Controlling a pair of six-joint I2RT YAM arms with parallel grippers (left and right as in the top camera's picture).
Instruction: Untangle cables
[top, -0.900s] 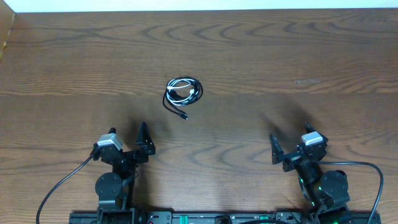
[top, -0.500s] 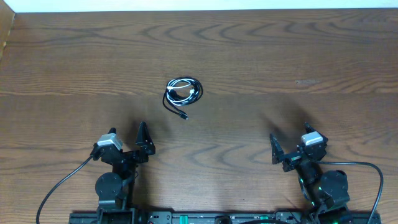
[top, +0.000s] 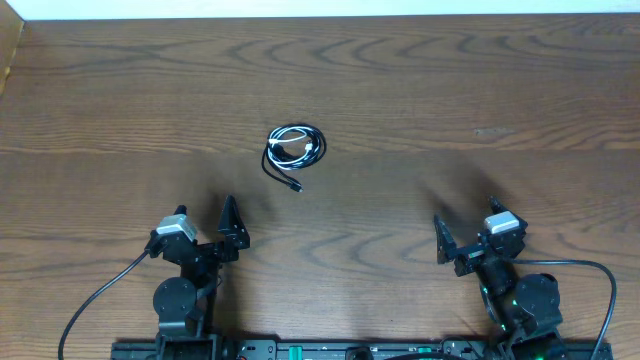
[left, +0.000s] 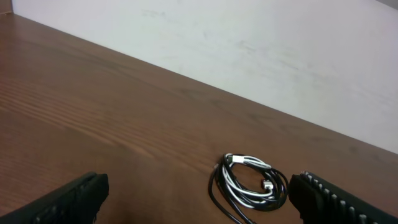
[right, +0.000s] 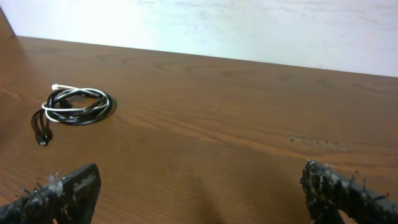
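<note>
one black cable (right: 78, 119), one white cable (right: 74, 91), coiled together.

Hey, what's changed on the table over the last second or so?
Nothing visibly changed. The tangled black and white cables lie in the same coil on the table. The left gripper and right gripper remain open and apart from them, holding nothing.
</note>
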